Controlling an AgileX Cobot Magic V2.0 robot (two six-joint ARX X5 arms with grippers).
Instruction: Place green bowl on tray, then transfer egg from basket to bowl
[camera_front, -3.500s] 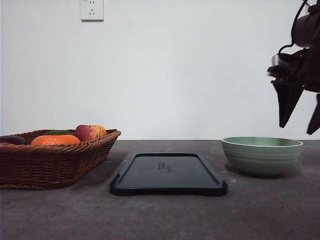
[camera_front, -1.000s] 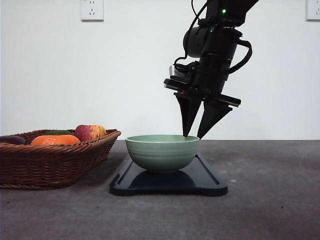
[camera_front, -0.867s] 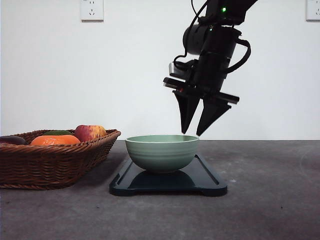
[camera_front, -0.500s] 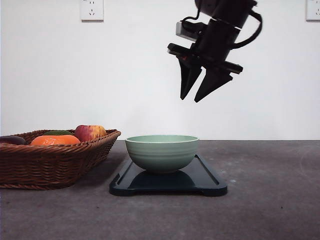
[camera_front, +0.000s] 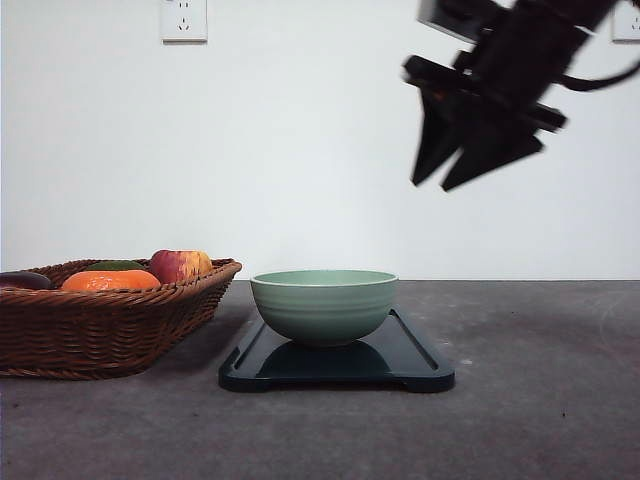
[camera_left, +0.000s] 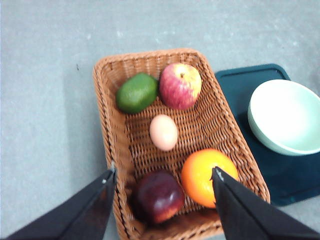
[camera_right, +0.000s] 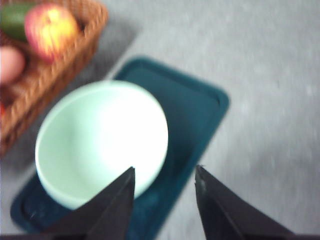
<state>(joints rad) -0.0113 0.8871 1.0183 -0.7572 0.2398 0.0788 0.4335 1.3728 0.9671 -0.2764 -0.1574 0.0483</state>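
- Right pincer: spread, empty, high above the bowl, which sits on the tray.
- Left pincer: spread above the basket; egg just ahead.

A red apple, green avocado, orange and dark purple fruit lie together.

Woven brown wicker in the basket, rough and matt, rim braided. Smooth, faintly ridged glaze-like finish on the green bowl, soft sheen, paler inside. Dark blue-black tray, plastic by its look, glossy enough to mirror the bowl. Grey table, matt, finely speckled. Smooth matt shell on the egg. Black, matt fingers on the left gripper.
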